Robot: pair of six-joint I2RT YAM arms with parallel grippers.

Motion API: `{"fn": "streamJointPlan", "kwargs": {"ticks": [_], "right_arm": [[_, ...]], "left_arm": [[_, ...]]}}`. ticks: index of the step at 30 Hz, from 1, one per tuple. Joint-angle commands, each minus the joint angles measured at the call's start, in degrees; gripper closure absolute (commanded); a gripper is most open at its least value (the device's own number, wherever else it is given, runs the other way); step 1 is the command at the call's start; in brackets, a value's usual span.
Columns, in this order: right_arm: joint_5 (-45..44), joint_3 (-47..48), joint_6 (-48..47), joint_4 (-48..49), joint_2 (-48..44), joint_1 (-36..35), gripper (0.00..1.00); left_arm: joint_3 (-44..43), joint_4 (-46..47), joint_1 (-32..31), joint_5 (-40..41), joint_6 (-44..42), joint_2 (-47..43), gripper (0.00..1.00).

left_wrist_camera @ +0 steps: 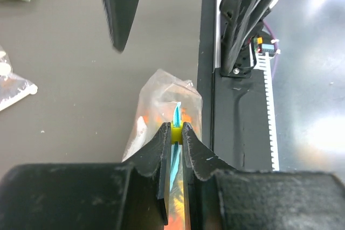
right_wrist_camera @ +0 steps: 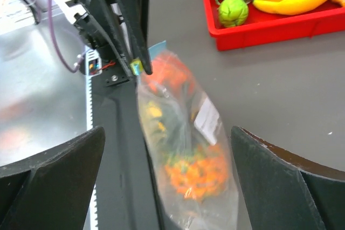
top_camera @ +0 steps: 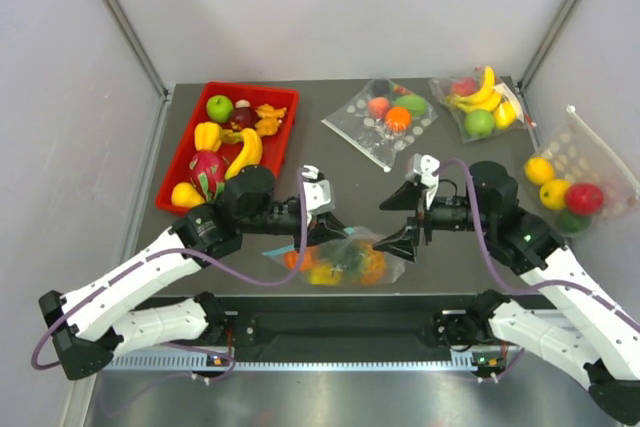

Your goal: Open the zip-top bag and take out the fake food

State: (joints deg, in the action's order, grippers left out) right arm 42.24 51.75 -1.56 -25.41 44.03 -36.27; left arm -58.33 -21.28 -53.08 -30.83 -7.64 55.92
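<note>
The zip-top bag (top_camera: 345, 262) hangs from my left gripper above the table's near edge, between the two arms, with its teal-blue zip strip (left_wrist_camera: 176, 114) at the top. Orange, yellow and green fake food (right_wrist_camera: 199, 173) shows blurred through the plastic. My left gripper (top_camera: 325, 232) is shut on the yellow slider (left_wrist_camera: 177, 133) on the strip. It also shows in the right wrist view (right_wrist_camera: 137, 36). My right gripper (top_camera: 405, 217) is open and empty by the bag's right end, with the bag (right_wrist_camera: 183, 138) between its spread fingers.
A red tray (top_camera: 178, 152) of fruit stands at the back left. A dotted bag (top_camera: 385, 117), a banana bag (top_camera: 480, 102) and another fruit bag (top_camera: 575, 182) lie at the back and right. The black rail (top_camera: 340, 327) runs along the table's near edge.
</note>
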Motion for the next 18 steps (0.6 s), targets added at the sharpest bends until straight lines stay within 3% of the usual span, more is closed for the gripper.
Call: {"fn": "streamJointPlan", "kwargs": {"ticks": [1, 7, 12, 13, 14, 18], "right_arm": [[-7.05, -0.68, -1.69, 6.42, -0.35, -4.58, 0.00], [-17.44, 0.11, -3.80, 9.93, 2.99, -12.32, 0.00], [-18.86, 0.28, -4.06, 12.84, 7.55, -15.75, 0.03], [-19.38, 0.37, -4.41, 13.01, 8.95, -16.63, 0.09], [-19.91, 0.46, -4.41, 13.36, 8.97, -16.64, 0.09], [-21.23, 0.11, -4.59, 14.33, 10.46, -18.13, 0.47]], "left_arm": [[-3.28, 0.01, -0.01, -3.18, -0.53, 0.42, 1.00], [-3.81, -0.08, -0.01, -3.89, -0.45, 0.07, 1.00], [-3.64, 0.27, 0.08, -3.97, -0.36, -0.02, 1.00], [-3.46, 0.45, 0.17, -4.06, -0.27, -0.02, 1.00], [-3.46, 0.53, 0.17, -4.06, -0.27, -0.02, 1.00], [-3.11, 1.06, 0.26, -4.41, -0.27, 0.07, 1.00]]}}
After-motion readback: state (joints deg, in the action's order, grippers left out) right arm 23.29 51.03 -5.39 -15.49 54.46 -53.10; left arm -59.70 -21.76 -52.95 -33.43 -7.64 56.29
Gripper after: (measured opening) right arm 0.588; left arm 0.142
